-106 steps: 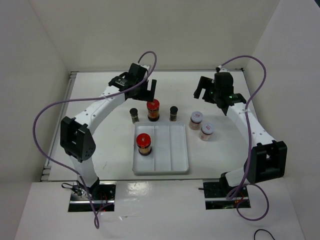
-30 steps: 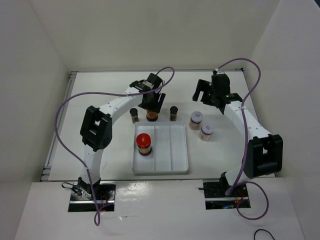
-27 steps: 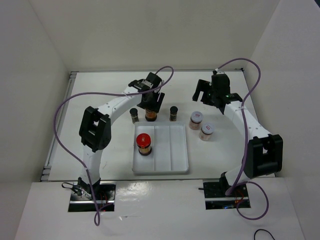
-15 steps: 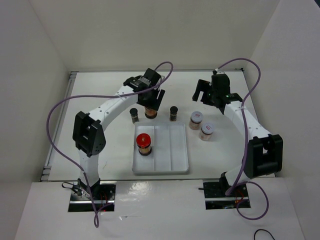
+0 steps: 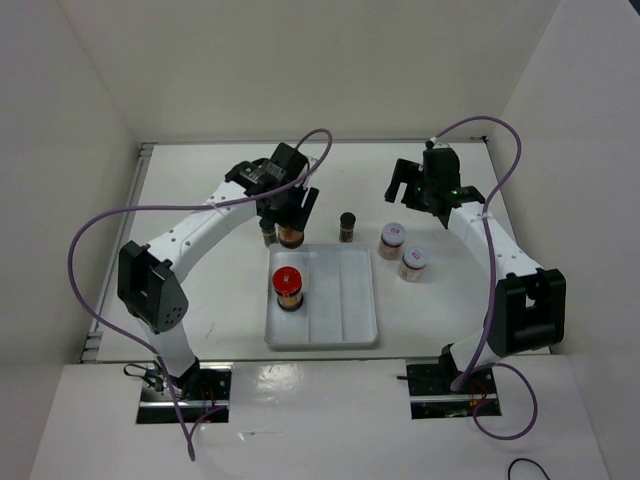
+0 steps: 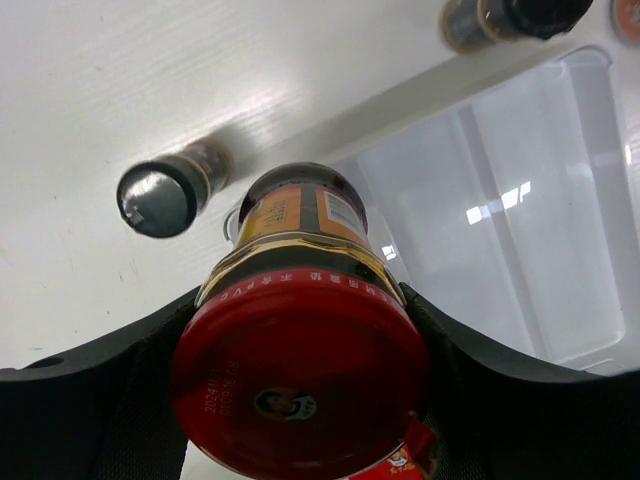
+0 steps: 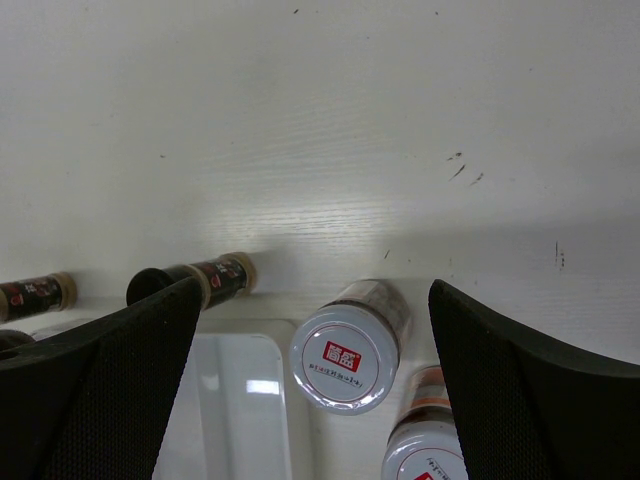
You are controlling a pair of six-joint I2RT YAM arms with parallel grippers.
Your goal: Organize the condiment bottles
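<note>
White table (image 5: 220,290): tray (image 5: 345,300) centre; behind it dark jar (image 6: 160,195), second dark jar (image 5: 347,226); rightward pale-lidded jar (image 5: 393,236), second pale-lidded jar (image 5: 414,262).

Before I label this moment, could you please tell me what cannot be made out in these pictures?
Top view: left gripper hides the cap of the held jar and most of a dark jar.
Right wrist view: bottom edge cuts off one pale-lidded jar.
Whether the held jar touches the table: unclear.
</note>
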